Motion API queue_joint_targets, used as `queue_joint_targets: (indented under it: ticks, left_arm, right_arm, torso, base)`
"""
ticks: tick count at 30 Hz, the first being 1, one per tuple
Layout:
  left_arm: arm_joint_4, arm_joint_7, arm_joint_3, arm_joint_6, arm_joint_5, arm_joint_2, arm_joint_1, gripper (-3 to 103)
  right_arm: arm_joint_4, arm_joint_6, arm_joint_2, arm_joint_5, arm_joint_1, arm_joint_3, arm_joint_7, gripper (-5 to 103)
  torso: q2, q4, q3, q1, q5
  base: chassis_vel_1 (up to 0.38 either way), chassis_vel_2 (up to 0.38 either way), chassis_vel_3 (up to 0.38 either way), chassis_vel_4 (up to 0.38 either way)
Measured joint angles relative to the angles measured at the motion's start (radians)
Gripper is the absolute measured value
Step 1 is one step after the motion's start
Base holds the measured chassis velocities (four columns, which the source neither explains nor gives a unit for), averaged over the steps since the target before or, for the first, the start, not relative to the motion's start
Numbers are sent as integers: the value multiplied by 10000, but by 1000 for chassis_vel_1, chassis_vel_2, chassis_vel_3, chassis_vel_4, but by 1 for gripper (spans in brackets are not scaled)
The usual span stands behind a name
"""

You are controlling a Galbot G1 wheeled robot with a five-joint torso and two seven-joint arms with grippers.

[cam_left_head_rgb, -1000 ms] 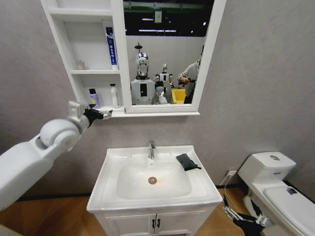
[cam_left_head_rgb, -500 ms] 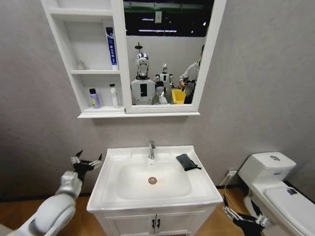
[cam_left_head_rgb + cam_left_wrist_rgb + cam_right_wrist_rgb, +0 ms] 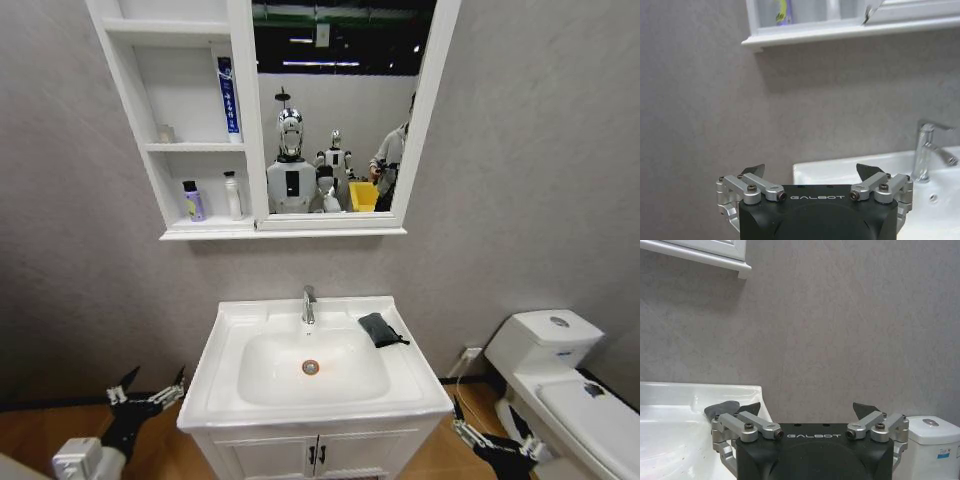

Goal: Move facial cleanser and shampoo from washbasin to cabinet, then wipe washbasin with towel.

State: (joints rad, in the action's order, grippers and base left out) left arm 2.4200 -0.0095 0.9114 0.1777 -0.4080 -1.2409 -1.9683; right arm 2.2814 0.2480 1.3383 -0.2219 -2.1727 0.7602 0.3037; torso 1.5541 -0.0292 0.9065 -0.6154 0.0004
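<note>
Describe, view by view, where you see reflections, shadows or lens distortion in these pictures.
Head view: the cabinet mirror reflects ceiling lights and the robot itself; a soft shadow lies on the wall beneath it, and its frame lines splay outward, a wide-angle effect. Left wrist view: shadow under the cabinet ledge, bright glints on the chrome tap. Right wrist view: even, flat light on the grey wall; the towel reads as a dark patch.

The left hand (image 3: 148, 392) hangs low on the robot's left side, its fingers spread wide and holding nothing. The right hand (image 3: 490, 432) sits low on the right side, likewise spread apart and empty.
</note>
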Motion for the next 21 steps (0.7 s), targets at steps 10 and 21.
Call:
queue_joint_targets:
  ticks: [10,21]
  left_arm:
    - [211,126,-609,112,382,-491,398,100]
    - [179,82,-625,130,372,-455,432,100]
  right_arm:
    - [0,0,0,0,0,0,0,100]
    - [97,-141,9,61,210,-184,-277,100]
  torso:
    - [-2,2,1,-2,-4]
    - [-1,-3,1,-2,-9]
  base:
    - [0,0,0,0]
    - [0,0,0,0]
